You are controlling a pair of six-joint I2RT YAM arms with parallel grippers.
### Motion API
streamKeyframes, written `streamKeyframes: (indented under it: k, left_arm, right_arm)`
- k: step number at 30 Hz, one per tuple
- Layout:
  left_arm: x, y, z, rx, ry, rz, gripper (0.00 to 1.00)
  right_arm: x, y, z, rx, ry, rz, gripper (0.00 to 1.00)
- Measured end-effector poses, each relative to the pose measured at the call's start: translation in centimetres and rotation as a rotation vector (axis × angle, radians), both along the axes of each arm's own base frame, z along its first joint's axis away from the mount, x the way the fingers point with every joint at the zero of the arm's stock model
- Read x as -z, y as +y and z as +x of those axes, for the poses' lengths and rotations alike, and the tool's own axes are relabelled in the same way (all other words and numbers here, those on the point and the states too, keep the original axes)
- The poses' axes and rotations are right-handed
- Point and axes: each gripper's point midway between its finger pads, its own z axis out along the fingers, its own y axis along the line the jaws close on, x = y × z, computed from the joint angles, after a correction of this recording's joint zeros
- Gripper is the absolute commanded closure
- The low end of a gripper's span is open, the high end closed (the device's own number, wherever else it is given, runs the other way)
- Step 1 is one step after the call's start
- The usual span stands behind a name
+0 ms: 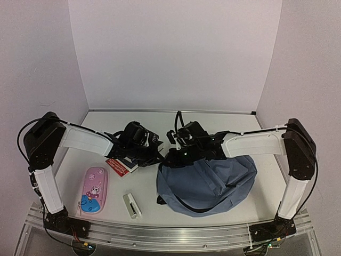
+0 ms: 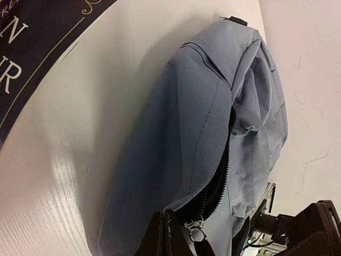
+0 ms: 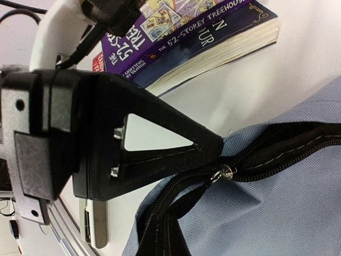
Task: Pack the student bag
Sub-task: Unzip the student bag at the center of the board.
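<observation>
On the right half of the table [image 1: 145, 188] sits your student bag [image 1: 213, 184], and packing has barely begun. Its zip is only partly parted, and the gap shows nothing inside but dark. Your left gripper [image 2: 166, 234] is pressed together on the zip trim beside the slider [image 3: 228, 173]. Your right gripper [image 3: 162, 237] pinches the slider's black pull tab. The books [image 3: 213, 37], the pink pencil case [image 1: 94, 190] and a small grey-white item [image 1: 131, 205] all still lie outside the bag.
</observation>
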Motion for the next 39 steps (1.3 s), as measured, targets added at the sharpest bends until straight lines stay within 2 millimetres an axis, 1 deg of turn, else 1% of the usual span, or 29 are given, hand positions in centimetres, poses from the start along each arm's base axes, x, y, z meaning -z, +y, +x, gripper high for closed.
streamKeyframes:
  k: [3, 8, 13, 18, 22, 27, 30, 32, 33, 35, 39]
  left_arm:
    - [-0.2, 0.1, 0.3, -0.006, 0.001, -0.020, 0.82]
    - [-0.8, 0.5, 1.5, -0.023, -0.022, -0.046, 0.70]
    - [-1.2, 0.6, 2.1, -0.020, -0.038, -0.067, 0.68]
    - [-0.1, -0.1, 1.7, 0.028, -0.011, -0.074, 0.63]
    - [0.8, -0.9, 1.2, 0.073, 0.021, -0.092, 0.60]
    - [0.5, -1.5, 1.0, 0.105, 0.024, -0.125, 0.53]
    - [0.1, -2.2, 1.2, 0.127, 0.022, -0.145, 0.51]
    - [0.3, -2.7, 1.4, 0.141, 0.027, -0.149, 0.49]
    - [0.4, -2.9, 1.5, 0.147, 0.031, -0.148, 0.49]
    - [0.7, -3.2, 1.4, 0.163, 0.036, -0.147, 0.53]
    - [1.5, -3.3, 1.3, 0.182, 0.057, -0.129, 0.69]
  right_arm:
    - [-0.3, -0.1, -0.5, -0.005, 0.002, 0.011, 1.00]
    - [-0.6, -0.1, -2.0, -0.035, 0.008, 0.029, 1.00]
    - [-0.8, 0.2, -2.6, -0.051, 0.009, 0.039, 1.00]
    - [-1.0, 0.3, -2.5, -0.046, 0.004, 0.045, 1.00]
    - [-1.0, 0.3, -2.5, -0.044, 0.005, 0.045, 1.00]
    - [-1.0, 0.3, -2.5, -0.044, 0.005, 0.046, 1.00]
    - [-1.0, 0.3, -2.5, -0.041, 0.006, 0.046, 1.00]
    - [-1.0, 0.2, -2.4, -0.040, 0.005, 0.045, 1.00]
    - [-1.0, 0.2, -2.4, -0.040, 0.005, 0.045, 1.00]
    - [-1.0, 0.3, -2.4, -0.039, 0.005, 0.045, 1.00]
    - [-1.0, 0.2, -2.4, -0.038, 0.003, 0.045, 1.00]
